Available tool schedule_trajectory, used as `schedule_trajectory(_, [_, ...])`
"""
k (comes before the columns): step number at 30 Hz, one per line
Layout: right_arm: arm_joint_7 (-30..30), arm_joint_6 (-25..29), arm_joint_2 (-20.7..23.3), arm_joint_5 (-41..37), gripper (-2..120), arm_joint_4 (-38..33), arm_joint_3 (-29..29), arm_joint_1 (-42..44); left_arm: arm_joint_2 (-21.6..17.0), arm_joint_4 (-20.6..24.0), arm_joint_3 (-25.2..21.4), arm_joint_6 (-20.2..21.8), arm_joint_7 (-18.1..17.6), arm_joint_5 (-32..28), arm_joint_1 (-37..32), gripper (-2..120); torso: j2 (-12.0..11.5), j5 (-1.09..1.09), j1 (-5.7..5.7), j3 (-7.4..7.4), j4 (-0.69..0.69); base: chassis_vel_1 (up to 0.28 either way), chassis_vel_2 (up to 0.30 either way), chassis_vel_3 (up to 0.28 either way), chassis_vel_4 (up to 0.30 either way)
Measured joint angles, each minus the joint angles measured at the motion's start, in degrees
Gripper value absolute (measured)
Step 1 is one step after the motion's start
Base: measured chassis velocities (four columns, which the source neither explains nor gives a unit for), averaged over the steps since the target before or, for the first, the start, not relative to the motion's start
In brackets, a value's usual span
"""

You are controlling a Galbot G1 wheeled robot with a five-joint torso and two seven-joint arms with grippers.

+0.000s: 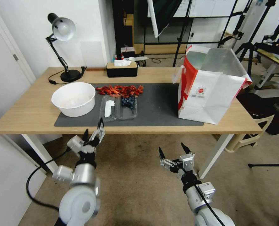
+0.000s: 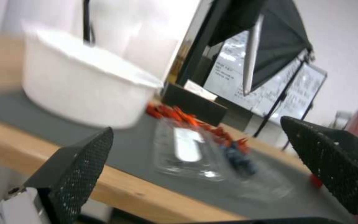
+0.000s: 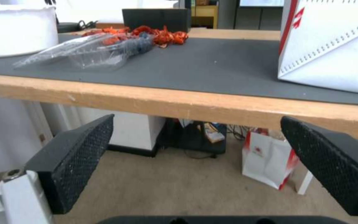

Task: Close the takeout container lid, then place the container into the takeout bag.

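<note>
The clear takeout container lies open on the grey mat, dark berries in its right half. Its lid is folded flat to the left, white oblong sticker up. In the left wrist view the lid and the berries sit just past the table edge. The takeout bag, white with red sides and foil lining, stands open on the right of the mat. My left gripper is open at the table's front edge, just before the lid. Below the table front, my right gripper is open.
A big white bowl stands left of the container. Red pieces lie in a heap behind it. A black tissue box and a desk lamp stand at the back. A small white bag sits on the floor under the table.
</note>
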State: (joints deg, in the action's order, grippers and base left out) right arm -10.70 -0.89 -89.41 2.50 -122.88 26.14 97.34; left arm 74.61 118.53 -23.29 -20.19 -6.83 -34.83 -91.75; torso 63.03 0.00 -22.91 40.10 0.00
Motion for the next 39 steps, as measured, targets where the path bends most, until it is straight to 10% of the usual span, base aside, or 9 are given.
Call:
schedule_trajectory(11, [-0.1,1.0,0.0,-0.4,100,-0.3,1.6,0.7,0.2,-9.9,-7.5,-8.4,6.0,22.3,-3.7,100,0.0,0.00,0.00,0.00,-0.01,0.000,0.000,0.000,0.000])
schedule_trajectory(20, [-0.2,1.5,-0.9,-0.3,100,-0.5,2.7,1.5,-2.2,-8.6,-9.7,-1.1,12.5,20.2,-5.0,100,0.0,0.00,0.00,0.01,-0.01,0.000,0.000,0.000,0.000])
schedule_trajectory(39, [-0.3,1.8,-1.1,-0.3,100,-0.8,3.3,1.8,-2.9,-6.8,-8.1,3.0,12.4,14.6,-3.9,100,0.0,0.01,0.00,0.01,0.00,0.000,0.000,0.000,0.000])
